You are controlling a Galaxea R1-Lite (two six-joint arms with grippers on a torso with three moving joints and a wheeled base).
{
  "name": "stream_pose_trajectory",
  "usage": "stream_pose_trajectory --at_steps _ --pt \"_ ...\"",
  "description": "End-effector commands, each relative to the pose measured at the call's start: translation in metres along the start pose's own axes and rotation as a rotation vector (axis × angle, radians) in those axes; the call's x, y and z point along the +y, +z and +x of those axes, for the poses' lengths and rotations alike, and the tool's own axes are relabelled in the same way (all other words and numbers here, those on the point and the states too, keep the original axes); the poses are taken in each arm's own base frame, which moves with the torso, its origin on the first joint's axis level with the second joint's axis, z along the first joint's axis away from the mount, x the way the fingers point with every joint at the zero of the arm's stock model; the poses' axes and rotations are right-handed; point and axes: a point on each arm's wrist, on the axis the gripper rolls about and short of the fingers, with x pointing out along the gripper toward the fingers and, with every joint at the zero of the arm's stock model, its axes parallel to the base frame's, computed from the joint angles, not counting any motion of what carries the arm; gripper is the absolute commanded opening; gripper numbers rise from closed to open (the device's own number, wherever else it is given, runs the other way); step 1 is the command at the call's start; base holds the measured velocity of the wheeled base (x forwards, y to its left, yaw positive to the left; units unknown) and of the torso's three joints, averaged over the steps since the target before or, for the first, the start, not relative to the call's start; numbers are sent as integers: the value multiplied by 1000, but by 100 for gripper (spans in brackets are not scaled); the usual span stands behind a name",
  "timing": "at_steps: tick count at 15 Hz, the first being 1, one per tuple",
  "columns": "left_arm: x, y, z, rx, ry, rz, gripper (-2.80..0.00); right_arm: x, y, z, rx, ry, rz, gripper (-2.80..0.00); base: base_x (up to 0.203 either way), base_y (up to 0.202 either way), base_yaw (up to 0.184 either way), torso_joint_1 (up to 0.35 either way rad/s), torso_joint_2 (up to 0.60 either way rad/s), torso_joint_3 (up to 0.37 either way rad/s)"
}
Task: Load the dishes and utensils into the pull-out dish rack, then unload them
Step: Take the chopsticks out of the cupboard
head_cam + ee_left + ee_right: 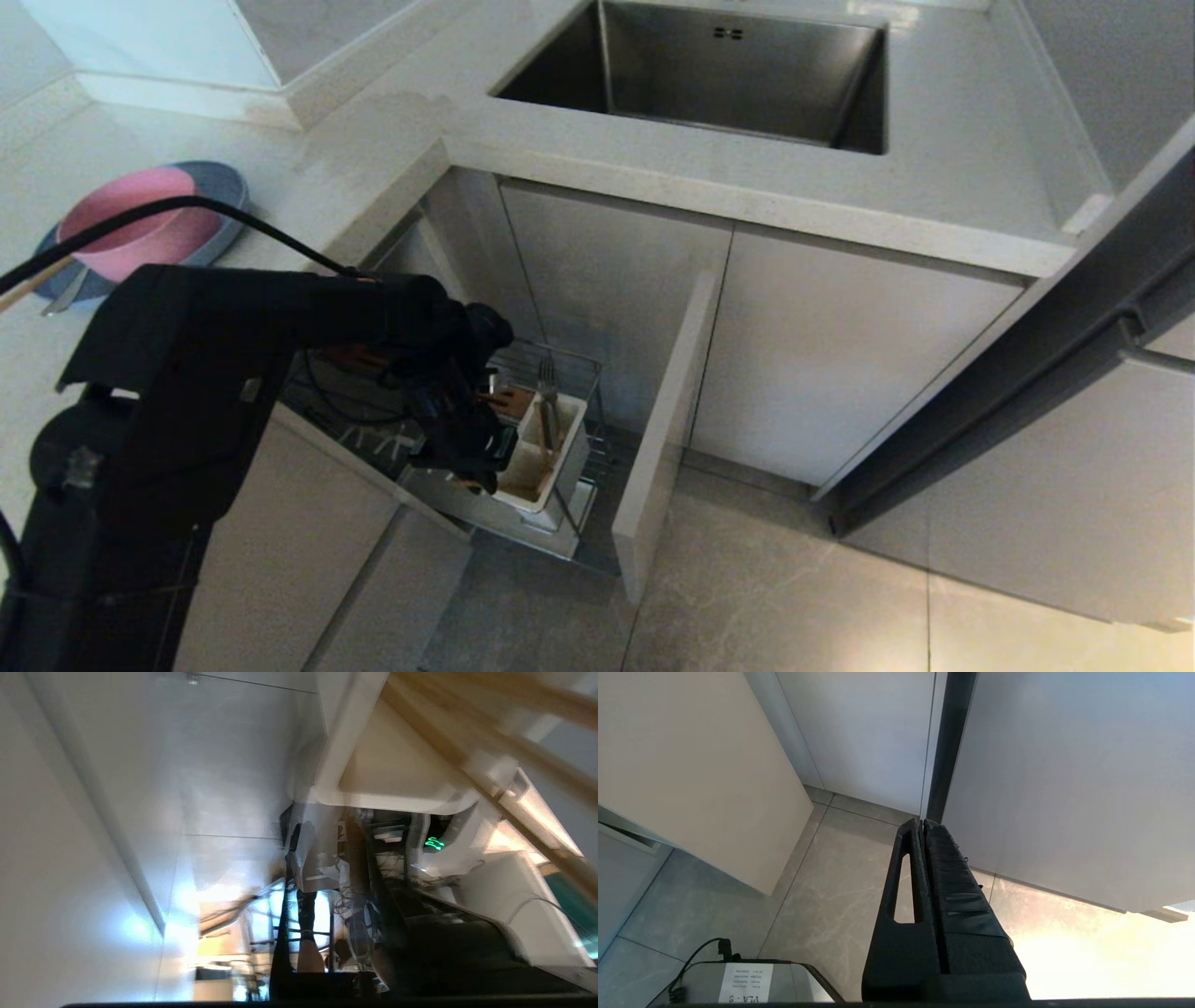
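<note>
the left gripper (485, 457) is down at the white utensil box (551, 462) in the pull-out dish rack (579, 523), clenched; what it grips, if anything, is hidden, though the wrist view shows chopsticks (490, 742) close by. the right gripper (922, 833) hangs parked over the floor, pressed shut on nothing. a silver fork (547, 387) already stands upright in the box. far back on the desk (317, 159), the pink bowl (140, 224) sits in the blue plate (219, 191), both unloaded, so loading looks barely begun.

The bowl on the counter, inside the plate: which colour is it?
Pink. The bowl sits in the blue plate; the head view shows it best.
</note>
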Motion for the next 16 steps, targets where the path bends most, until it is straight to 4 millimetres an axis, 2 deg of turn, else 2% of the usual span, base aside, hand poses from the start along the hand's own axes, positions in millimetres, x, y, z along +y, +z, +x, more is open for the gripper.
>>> stream_pose_trajectory --at_steps 1,6,8,16 --pt "1 0 0 4 5 -3 -280 0 0 0 0 0 0 -280 0 0 0 0 0 0" --pt "1 -1 -1 2 5 -3 -280 0 0 0 0 0 0 -280 0 0 0 0 0 0" --pt "1 -2 -9 -14 3 -4 -280 0 0 0 0 0 0 -280 0 0 0 0 0 0" --pt "1 -28 -95 -186 -18 -13 -280 0 0 0 2 0 0 -280 0 0 0 0 0 0"
